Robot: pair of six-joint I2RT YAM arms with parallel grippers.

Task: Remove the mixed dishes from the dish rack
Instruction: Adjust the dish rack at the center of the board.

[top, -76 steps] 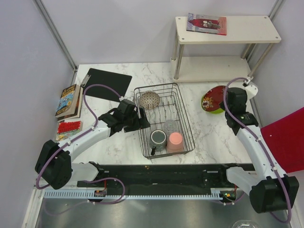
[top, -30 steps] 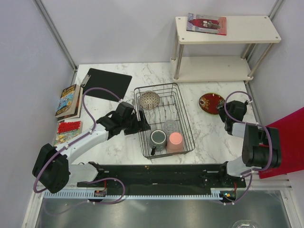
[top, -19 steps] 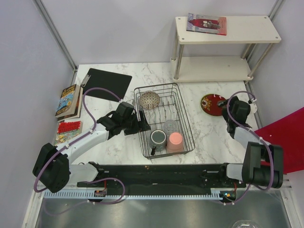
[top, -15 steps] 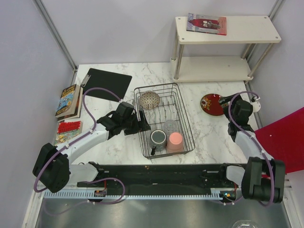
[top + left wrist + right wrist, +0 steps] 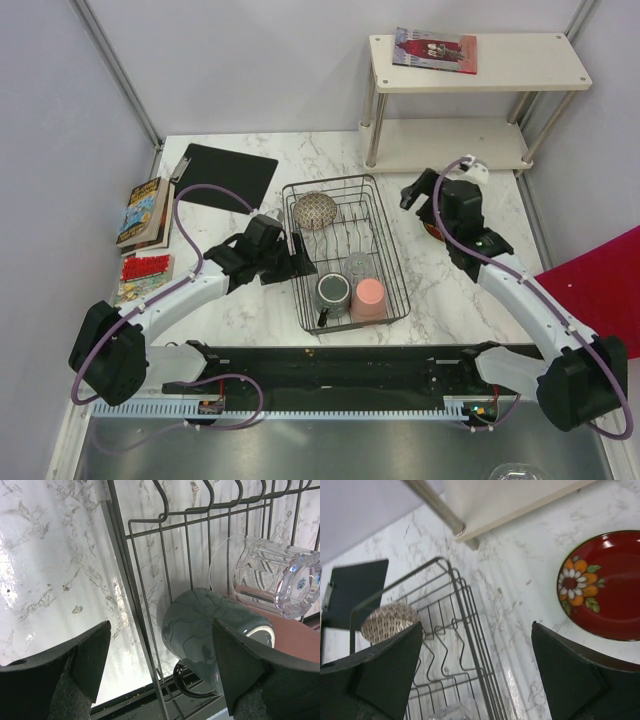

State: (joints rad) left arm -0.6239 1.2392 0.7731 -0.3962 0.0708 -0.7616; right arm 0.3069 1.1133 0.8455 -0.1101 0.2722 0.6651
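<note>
The black wire dish rack (image 5: pixel 384 262) stands mid-table. Inside it are a speckled bowl (image 5: pixel 315 210) at the back, and a dark grey mug (image 5: pixel 333 292), a pink cup (image 5: pixel 369 297) and a clear glass (image 5: pixel 357 267) at the front. My left gripper (image 5: pixel 300 262) is open astride the rack's left wall (image 5: pixel 135 605), one finger outside and one over the mug (image 5: pixel 210 630); the glass (image 5: pixel 272 582) lies beyond. My right gripper (image 5: pixel 412 192) hangs open and empty between the rack and the red patterned plate (image 5: pixel 602 585). That plate lies flat on the table, mostly hidden under the arm in the top view.
A two-tier white shelf (image 5: pixel 470 100) with a magazine (image 5: pixel 435 50) stands at the back right; its leg (image 5: pixel 437 507) is close to my right gripper. A flat black mat (image 5: pixel 225 175), books (image 5: pixel 145 212) and a red brush-like item (image 5: pixel 147 267) sit left. A red panel (image 5: pixel 605 295) borders the right edge.
My right gripper opened wide and its arm swung from the plate's right side leftward and back, over the plate toward the rack. The plate stays flat on the table. The left arm holds still.
</note>
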